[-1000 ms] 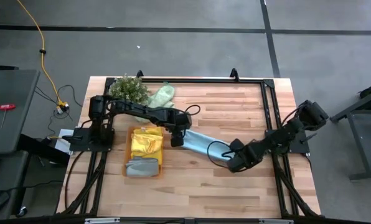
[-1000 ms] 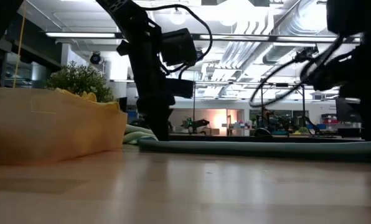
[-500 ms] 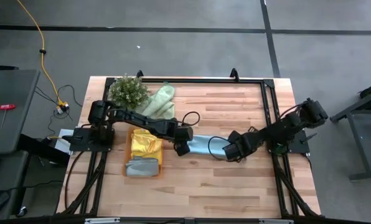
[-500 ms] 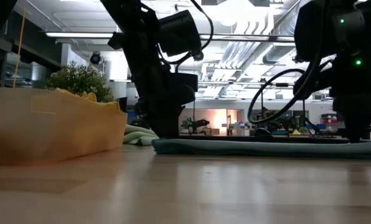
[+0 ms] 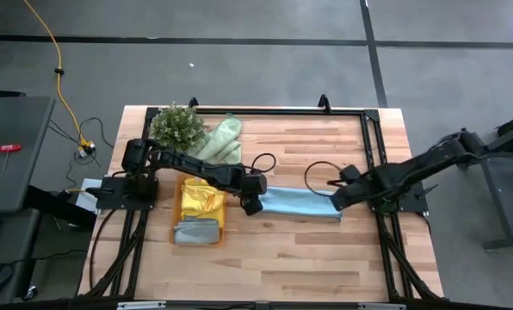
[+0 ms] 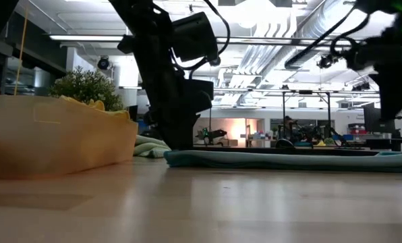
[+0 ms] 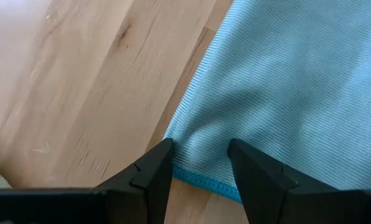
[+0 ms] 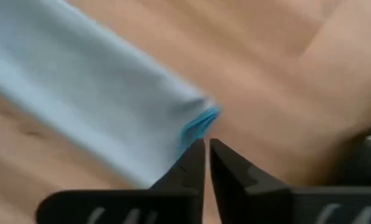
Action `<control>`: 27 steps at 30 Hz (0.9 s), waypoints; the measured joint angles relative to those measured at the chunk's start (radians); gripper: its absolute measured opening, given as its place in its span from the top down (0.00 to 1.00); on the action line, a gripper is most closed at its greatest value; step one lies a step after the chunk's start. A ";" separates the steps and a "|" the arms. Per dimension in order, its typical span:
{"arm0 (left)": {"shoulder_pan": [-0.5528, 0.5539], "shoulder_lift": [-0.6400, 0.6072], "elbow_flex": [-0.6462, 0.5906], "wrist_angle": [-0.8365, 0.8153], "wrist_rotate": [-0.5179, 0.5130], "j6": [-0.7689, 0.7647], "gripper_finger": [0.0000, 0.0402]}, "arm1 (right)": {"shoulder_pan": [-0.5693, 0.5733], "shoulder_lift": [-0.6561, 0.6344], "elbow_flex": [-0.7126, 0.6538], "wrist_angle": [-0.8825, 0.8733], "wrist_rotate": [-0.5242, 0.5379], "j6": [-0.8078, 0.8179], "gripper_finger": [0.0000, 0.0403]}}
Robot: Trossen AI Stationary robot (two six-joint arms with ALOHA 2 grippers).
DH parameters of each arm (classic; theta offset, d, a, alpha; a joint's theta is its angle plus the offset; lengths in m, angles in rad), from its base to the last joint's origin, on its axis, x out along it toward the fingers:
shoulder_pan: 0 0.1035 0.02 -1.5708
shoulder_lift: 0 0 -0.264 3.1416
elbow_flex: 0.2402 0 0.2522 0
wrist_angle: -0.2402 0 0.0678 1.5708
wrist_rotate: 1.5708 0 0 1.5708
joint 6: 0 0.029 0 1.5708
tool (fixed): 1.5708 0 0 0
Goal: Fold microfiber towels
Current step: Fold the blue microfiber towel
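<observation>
A: Where's the blue towel (image 5: 298, 201)?

B: Flat on the bench (image 5: 308, 250), mid-area, folded into a long narrow strip between the two arms. One end by the orange tray (image 5: 179, 231), other end out toward the right arm.

A: Left gripper (image 5: 251, 205)?

B: Down at the strip's tray-side end. Wrist view: fingers (image 7: 149, 169) apart, straddling the towel's corner at the stitched edge, cloth bunched slightly between them. Tips look to be on or just above the cloth; can't tell if they're actually pinching it.

A: Right gripper (image 5: 337, 200)?

B: At the opposite end of the strip, arm stretched low across the bench from the right side. Fingers (image 8: 192, 163) together, nothing between them. Its wrist view puts the folded end of the towel, darker blue hem showing, just ahead of the tips. Cloth is not held.

A: Other towels?

B: Yellow towel (image 5: 202, 196) crumpled in the upper half of the tray, grey towel (image 5: 195, 231) folded in the lower half, touching it. Pale green towel (image 5: 222, 140) loose on the bench just beside the plant (image 5: 177, 124), near the back-left corner.

A: Low view add anything?

B: Blue strip lies flat as a thin band on the bench, left arm standing on its end, tray wall in the foreground with yellow cloth poking over the rim.
</observation>
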 joint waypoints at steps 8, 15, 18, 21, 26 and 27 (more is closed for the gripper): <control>0.011 0.000 0.000 -0.001 0.020 -0.001 0.62 | -0.001 -0.279 -0.283 0.328 -0.091 0.275 0.69; 0.013 -0.001 0.000 0.001 0.024 -0.002 0.62 | -0.001 -0.251 -0.395 0.471 -0.113 0.353 0.48; 0.013 -0.001 0.000 0.001 0.024 -0.002 0.62 | -0.002 -0.200 -0.416 0.524 -0.110 0.374 0.47; 0.013 -0.001 0.000 0.002 0.024 -0.002 0.62 | -0.002 -0.142 -0.421 0.561 -0.096 0.383 0.46; 0.013 -0.001 0.000 0.008 0.023 -0.001 0.62 | -0.002 -0.064 -0.390 0.569 -0.080 0.401 0.46; 0.013 -0.001 0.000 0.010 0.023 -0.001 0.62 | -0.002 -0.049 -0.384 0.565 -0.080 0.404 0.46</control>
